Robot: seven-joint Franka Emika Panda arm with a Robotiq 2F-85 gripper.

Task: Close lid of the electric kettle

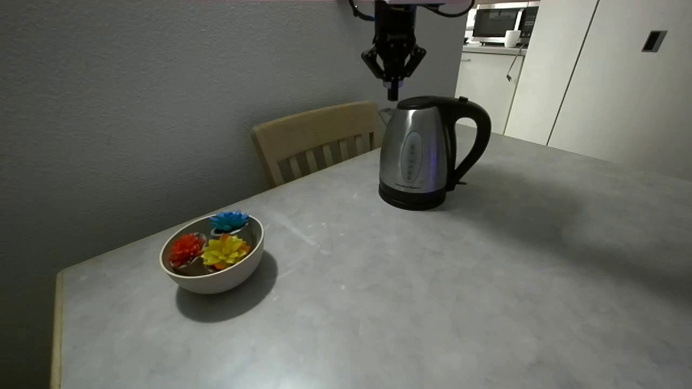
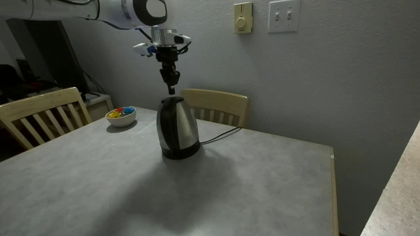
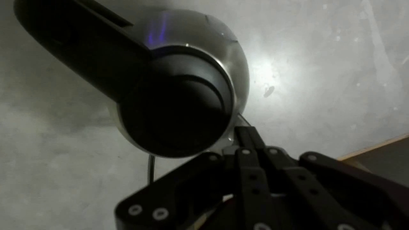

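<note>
The electric kettle, brushed steel with a black handle and base, stands upright on the table in both exterior views point(image 1: 427, 154) point(image 2: 187, 126). Its body also shows in the wrist view point(image 3: 191, 27). The black lid point(image 1: 416, 102) lies flat across the kettle's mouth; it also shows in an exterior view point(image 2: 178, 98) and, partly in deep shadow, in the wrist view point(image 3: 182, 105). My gripper point(image 1: 393, 93) points down, fingertips together with nothing seen between them. It sits just above lid height, beside the rim on the spout side, apart from the lid point(image 2: 171, 90) point(image 3: 247, 129).
A white bowl point(image 1: 216, 282) with colourful flower-shaped items stands on the grey table point(image 1: 378, 302). A wooden chair point(image 1: 319, 124) stands against the table's wall-side edge. A black cord point(image 2: 223, 133) runs from the kettle's base over that edge. The wall point(image 2: 295, 82) rises behind.
</note>
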